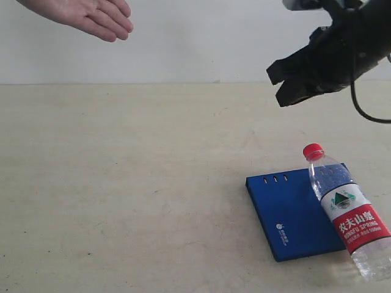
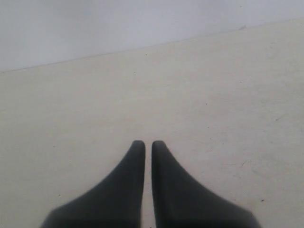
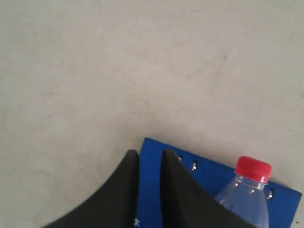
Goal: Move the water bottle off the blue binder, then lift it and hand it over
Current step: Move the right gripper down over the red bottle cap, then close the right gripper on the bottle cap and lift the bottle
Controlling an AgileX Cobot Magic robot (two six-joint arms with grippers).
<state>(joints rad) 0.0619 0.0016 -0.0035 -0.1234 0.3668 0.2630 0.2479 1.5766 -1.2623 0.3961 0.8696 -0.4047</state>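
The water bottle [image 1: 351, 213] rests on the right part of the blue binder [image 1: 287, 210], red cap toward the binder's far edge, on the surface [image 1: 122, 183]. The right hand [image 1: 278, 86] hangs above them, slightly parted and empty. The left hand [image 2: 148, 145] is closed on nothing, over bare surface.

A small clear plastic water bottle [image 1: 351, 213] with red cap and red-and-white label lies on its side atop the flat royal-blue binder [image 1: 284, 210], cap toward the binder's holed spine, base past its near edge.
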